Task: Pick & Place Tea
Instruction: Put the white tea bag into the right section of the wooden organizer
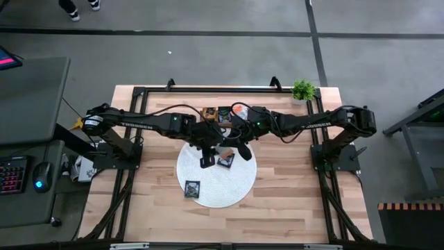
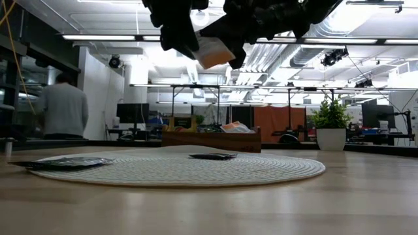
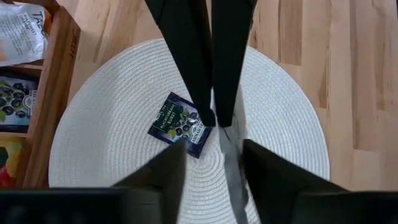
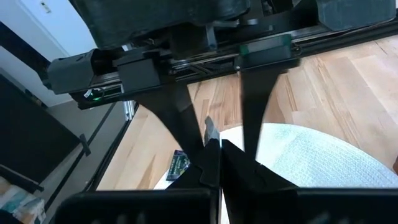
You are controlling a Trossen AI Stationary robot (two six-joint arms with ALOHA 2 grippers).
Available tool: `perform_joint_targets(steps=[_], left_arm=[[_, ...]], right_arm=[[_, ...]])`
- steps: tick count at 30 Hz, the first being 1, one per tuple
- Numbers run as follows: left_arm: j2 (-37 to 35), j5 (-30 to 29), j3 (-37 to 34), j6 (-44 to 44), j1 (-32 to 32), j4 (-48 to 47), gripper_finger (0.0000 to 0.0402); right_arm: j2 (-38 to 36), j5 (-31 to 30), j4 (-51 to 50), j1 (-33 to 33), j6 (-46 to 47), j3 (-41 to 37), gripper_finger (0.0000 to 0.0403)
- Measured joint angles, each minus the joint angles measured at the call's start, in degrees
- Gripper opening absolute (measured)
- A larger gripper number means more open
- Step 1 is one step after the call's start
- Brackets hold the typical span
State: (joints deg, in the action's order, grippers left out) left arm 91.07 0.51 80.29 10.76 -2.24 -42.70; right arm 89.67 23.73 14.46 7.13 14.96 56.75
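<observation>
A white-and-orange tea sachet (image 2: 212, 52) hangs in the air above the round white mat (image 1: 232, 187), held by my right gripper (image 4: 219, 165), which is shut on it. My left gripper (image 3: 214, 180) is open, with its fingers (image 4: 180, 118) standing on either side of the same sachet. The sachet shows edge-on as a thin silver strip (image 3: 229, 155) in the left wrist view. Two dark sachets lie flat on the mat, one near its middle (image 1: 225, 160) and one toward its near left (image 1: 192, 188). The wooden tray (image 1: 222, 114) at the far side holds more sachets. My right gripper pinches the sachet between its two fingers at one edge (image 4: 210, 130), coming in slanting from the table's right and above. The sachet is lifted clear of the mat and tilted. My left gripper: whether its open fingers touch the sachet, I cannot tell.
A small potted plant (image 1: 303, 89) stands at the table's far right corner. Bare wood lies left, right and near of the mat. A person (image 2: 62, 108) stands in the room beyond the table. A keyboard and mouse sit on a side desk to the left (image 1: 28, 173).
</observation>
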Motion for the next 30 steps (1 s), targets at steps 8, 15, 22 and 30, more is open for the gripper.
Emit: perform_joint_targets(steps=[8,15,22,30], left_arm=[[0.00,-6.00,0.00,1.87,0.03,-0.48,0.0253],[-0.92,-10.48,-0.01,4.73,1.22,-3.22,0.0260],[-1.06,-14.64,-0.04,7.36,2.67,-5.76,0.0259],[-1.38,-18.80,-0.04,10.02,3.46,-5.44,0.0259]], right_arm=[[-0.04,-0.12,-1.26,0.87,-0.94,0.00,0.0000],[-1.89,-1.41,-6.00,4.82,-2.61,-0.01,0.0000],[-5.32,-4.41,-16.65,12.93,-7.09,0.00,0.0000],[-5.53,-6.39,-22.58,22.17,-13.58,-0.02,0.0000]])
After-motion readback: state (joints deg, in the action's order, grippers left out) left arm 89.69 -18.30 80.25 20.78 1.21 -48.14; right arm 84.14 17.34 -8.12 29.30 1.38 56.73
